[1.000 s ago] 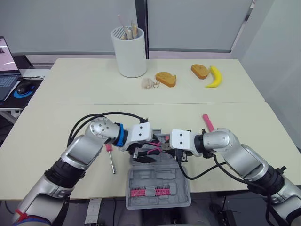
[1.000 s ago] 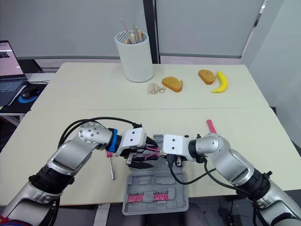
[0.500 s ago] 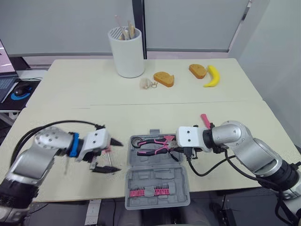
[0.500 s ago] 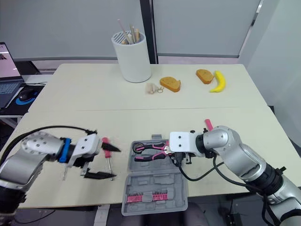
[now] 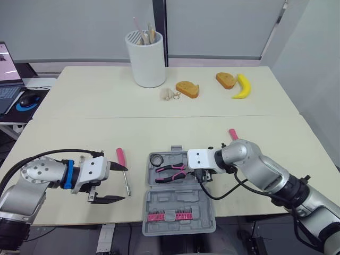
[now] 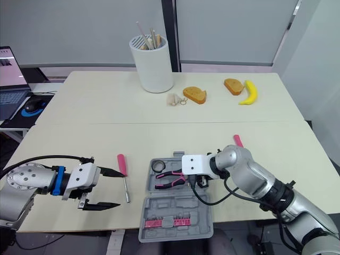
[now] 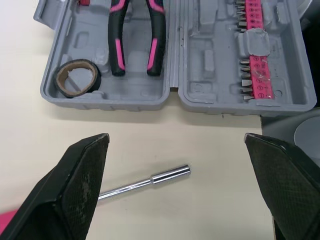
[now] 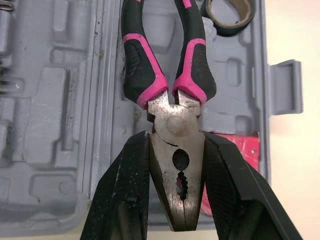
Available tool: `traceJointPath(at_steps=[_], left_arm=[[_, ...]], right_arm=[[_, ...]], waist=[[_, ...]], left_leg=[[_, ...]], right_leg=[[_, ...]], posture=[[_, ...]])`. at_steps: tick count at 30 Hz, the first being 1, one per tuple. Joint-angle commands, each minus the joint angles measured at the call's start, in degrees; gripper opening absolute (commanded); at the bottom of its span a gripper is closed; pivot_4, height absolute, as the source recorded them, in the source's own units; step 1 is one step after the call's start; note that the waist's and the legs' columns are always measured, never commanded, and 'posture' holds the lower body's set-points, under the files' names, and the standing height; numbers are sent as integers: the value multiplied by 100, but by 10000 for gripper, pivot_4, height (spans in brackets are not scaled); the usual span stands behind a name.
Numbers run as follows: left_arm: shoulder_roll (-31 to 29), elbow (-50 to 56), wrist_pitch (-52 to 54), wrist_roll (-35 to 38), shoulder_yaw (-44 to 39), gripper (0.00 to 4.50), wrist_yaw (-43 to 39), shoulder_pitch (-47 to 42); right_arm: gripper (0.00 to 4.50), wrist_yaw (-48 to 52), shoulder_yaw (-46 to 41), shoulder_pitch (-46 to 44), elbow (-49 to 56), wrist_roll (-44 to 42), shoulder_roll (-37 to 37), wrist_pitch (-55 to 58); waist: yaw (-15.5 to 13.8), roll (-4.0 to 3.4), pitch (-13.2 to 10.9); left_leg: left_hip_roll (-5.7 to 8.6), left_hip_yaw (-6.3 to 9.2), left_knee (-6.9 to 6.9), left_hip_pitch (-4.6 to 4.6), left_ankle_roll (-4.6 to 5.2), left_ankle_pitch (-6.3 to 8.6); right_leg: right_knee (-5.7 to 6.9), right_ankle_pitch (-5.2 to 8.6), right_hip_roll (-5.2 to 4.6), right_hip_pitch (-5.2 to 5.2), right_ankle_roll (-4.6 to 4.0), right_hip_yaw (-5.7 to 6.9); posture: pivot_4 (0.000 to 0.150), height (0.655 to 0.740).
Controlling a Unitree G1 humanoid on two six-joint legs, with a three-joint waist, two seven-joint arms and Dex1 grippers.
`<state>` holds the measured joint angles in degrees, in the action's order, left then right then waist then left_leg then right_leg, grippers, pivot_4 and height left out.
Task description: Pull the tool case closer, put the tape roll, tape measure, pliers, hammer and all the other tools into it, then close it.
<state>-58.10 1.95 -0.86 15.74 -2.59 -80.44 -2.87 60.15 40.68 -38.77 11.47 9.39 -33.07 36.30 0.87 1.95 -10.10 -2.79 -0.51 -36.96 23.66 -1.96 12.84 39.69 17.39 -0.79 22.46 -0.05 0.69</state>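
- Tool case (image 5: 178,197): one, lying open at lower centre of the eye views, on the near edge of the table (image 5: 95,101). It looks near enough that I judge the pull-closer step done.
- Tape roll (image 5: 156,159): one, seated in the upper-left corner of the case's far half.
- Pliers (image 5: 171,172): one pair with black and pink handles, lying in the far half just right of the roll.
- Right gripper (image 8: 177,140): both black fingers are pressed against the pliers' steel head, clamped on it. I judge the placing as good as made, with the release not yet done.
- Left gripper (image 5: 125,184): at lower left of the eye views, fingers spread wide and holding nothing. It hovers over bare table beside the case.
- Pink-handled driver (image 5: 123,170): one, loose on the table between the left gripper and the case, its steel shaft pointing toward the near edge. Probably the next pick.
- Pink handle (image 5: 232,134): one, poking out behind the right arm at centre right; I cannot tell which tool it is.
- Strip of pink bits (image 5: 170,216): one, in the case's near half.
- Left to do, as I judge it: the driver, the pink-handled item, then shutting the lid. Roughly a third of the way along.
- Upper part of the frame, not task items: one white holder (image 5: 147,58) with sticks, two bread slices (image 5: 187,88), one banana (image 5: 241,86).
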Motion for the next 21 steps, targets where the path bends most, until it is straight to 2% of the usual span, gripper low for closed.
traceJointPath(at_steps=[1, 20, 21], left_arm=[[38, 109, -48, 182, -141, 45000, 12, -33], [222, 414, 122, 190, 39, 45000, 234, -194], [240, 394, 105, 158, 55, 45000, 253, -216]], right_arm=[[12446, -28, -33, -158, -135, 153, 130, -196], [12446, 94, -8, 14, -378, 192, 650, 96], [15946, 94, -41, 9, -394, 182, 640, 62]], waist=[[3, 0, 0], [15, 0, 0], [15, 0, 0]], left_leg=[[0, 0, 0, 0, 0, 0], [0, -7, 0, 0, 0, 0], [0, -7, -1, 1, 0, 0]], right_leg=[[1, 0, 1, 0, 0, 0], [19, 0, 3, 13, 0, -5], [20, 0, 4, 13, 0, -6]], posture=[[1500, 7400], [1500, 7400], [1500, 7400]])
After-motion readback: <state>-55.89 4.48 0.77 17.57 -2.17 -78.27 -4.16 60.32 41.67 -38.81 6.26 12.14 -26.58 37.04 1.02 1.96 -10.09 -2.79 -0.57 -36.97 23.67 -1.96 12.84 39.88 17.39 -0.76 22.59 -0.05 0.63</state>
